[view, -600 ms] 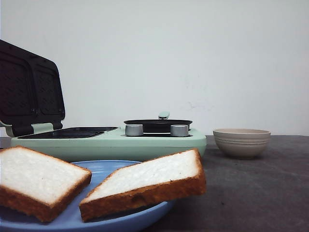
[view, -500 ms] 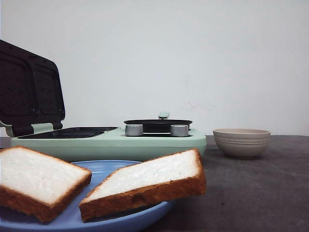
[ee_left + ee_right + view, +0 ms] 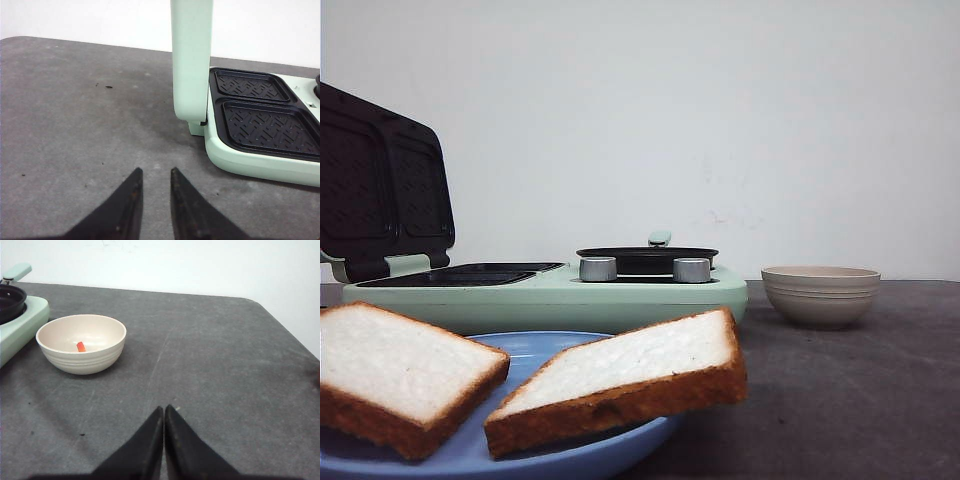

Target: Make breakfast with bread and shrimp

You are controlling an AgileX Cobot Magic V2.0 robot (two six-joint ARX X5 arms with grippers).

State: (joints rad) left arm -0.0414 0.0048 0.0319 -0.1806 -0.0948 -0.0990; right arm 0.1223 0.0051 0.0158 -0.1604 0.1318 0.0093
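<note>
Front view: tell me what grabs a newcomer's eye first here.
Two bread slices, one left and one right, fill the foreground on a blue plate. Behind them sits a mint-green sandwich maker with its dark lid raised at the left and a small black pan on its right end. A beige bowl stands on the table to its right.

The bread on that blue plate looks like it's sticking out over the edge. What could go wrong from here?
1. The right slice overhangs the blue plate; a clumsy grab might tip it onto the table.
2. The sandwich maker's lid stands open and upright; an arm reaching for the plates could knock it.
3. The small orange piece sits deep in the bowl, likely awkward to pinch.
</note>
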